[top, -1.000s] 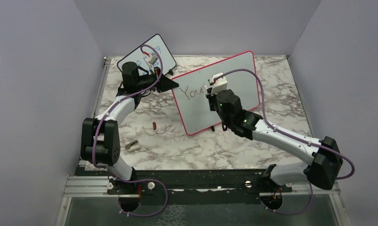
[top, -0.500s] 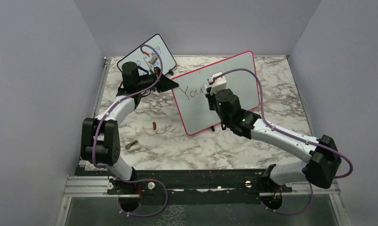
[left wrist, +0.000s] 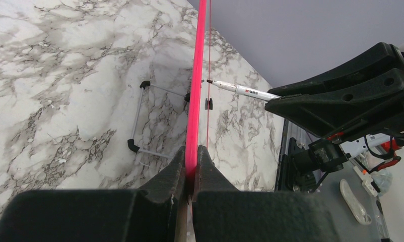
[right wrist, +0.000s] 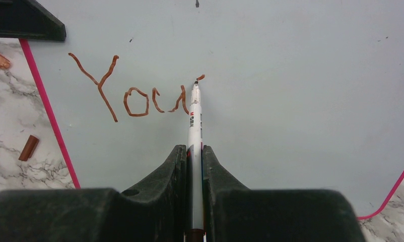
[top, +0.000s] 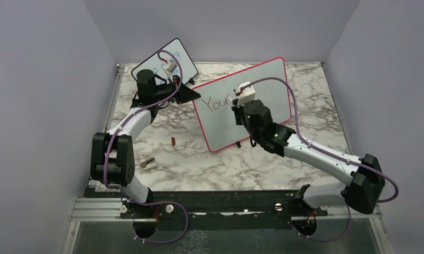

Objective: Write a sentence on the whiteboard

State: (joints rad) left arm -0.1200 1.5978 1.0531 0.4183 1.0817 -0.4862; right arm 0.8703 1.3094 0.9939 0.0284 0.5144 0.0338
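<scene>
Fingers of your left gripper (left wrist: 192, 154) are pinched onto the red-pink frame of the whiteboard (top: 268, 84), gripping its left edge. In the left wrist view you see the board edge-on. It stands propped on a wire stand (left wrist: 139, 117) on the marble table (top: 315, 95), right of centre from above. A small brown cap (top: 173, 141) lies on the marble just left of the board. On the white face, the sentence (right wrist: 134, 98) so far reads "You" in brownish-red strokes, with a short apostrophe mark after it. Your marker (right wrist: 194, 126) has its tip against the board directly below that mark. Your right gripper (right wrist: 194, 151) is clenched around the marker's barrel, with the pen running straight out between its fingers.
</scene>
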